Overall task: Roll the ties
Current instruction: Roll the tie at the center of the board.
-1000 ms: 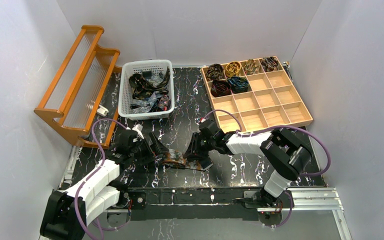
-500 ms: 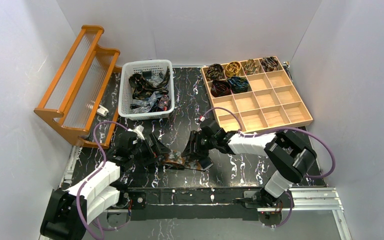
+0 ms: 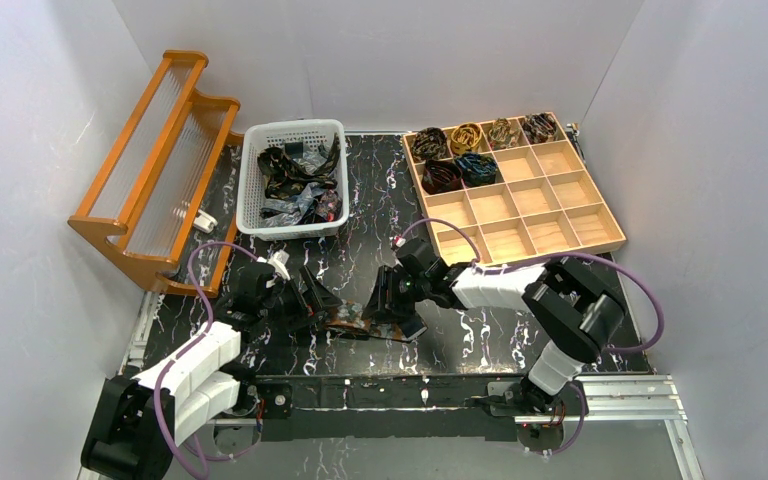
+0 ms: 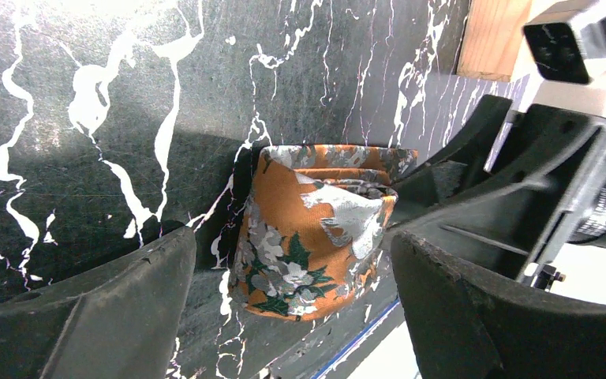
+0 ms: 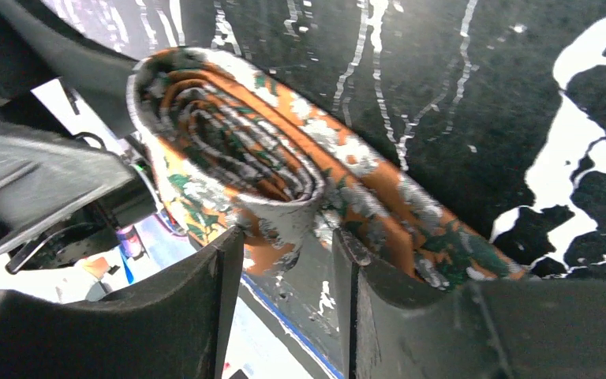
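Observation:
An orange tie with a grey and green flower pattern (image 3: 348, 318) lies near the table's front edge, rolled into a coil with a short tail. In the left wrist view the tie (image 4: 308, 229) sits between the wide-open fingers of my left gripper (image 4: 290, 243), touching neither. In the right wrist view the coil (image 5: 237, 142) shows end-on. My right gripper (image 5: 288, 245) is half open around the coil's near rim at its fingertips, and one finger (image 5: 379, 292) rests over the tail (image 5: 418, 229). In the top view my left gripper (image 3: 322, 303) and right gripper (image 3: 380, 308) flank the coil.
A white basket (image 3: 250, 185) of loose ties (image 3: 295, 180) stands at the back left. A wooden grid tray (image 3: 560, 205) at the back right holds several rolled ties (image 3: 460, 150) in its far cells. An orange wooden rack (image 3: 150, 170) stands at the far left.
My right gripper has barely moved, and the coil is still in the same place. The left arm has barely moved.

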